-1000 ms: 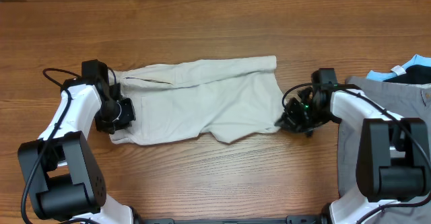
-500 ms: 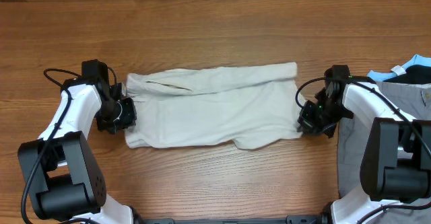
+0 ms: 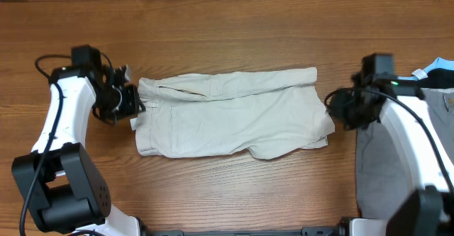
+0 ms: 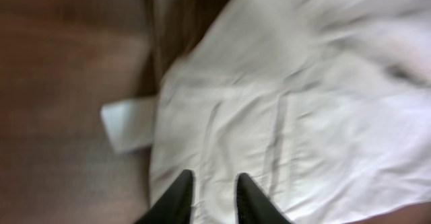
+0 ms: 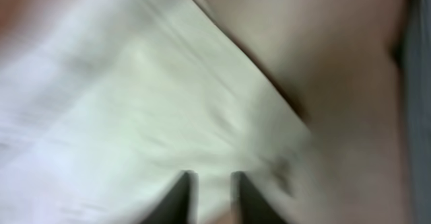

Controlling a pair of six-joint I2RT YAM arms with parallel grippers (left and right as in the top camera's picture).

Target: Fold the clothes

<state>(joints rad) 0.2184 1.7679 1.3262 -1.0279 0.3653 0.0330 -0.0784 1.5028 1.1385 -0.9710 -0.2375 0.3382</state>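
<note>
The overhead view is backed throughout by a wooden desk [image 3: 227,23], whose medium-brown surface is marked by grain running left to right and is lit evenly, with only soft shadows cast.

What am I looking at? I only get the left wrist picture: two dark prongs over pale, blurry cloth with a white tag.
Observer: The overhead view shows a pair of cream shorts spread flat across a wooden table, waistband toward the left pincer.
Operator: Is there another arm?
Observer: Yes. The right pincer is at the opposite end, by the leg hem, prongs slightly parted with nothing between them.
Operator: Anything else lying about?
Observer: A grey garment lies under the right arm, and a black and light-blue garment sits at the table's right edge.
</note>
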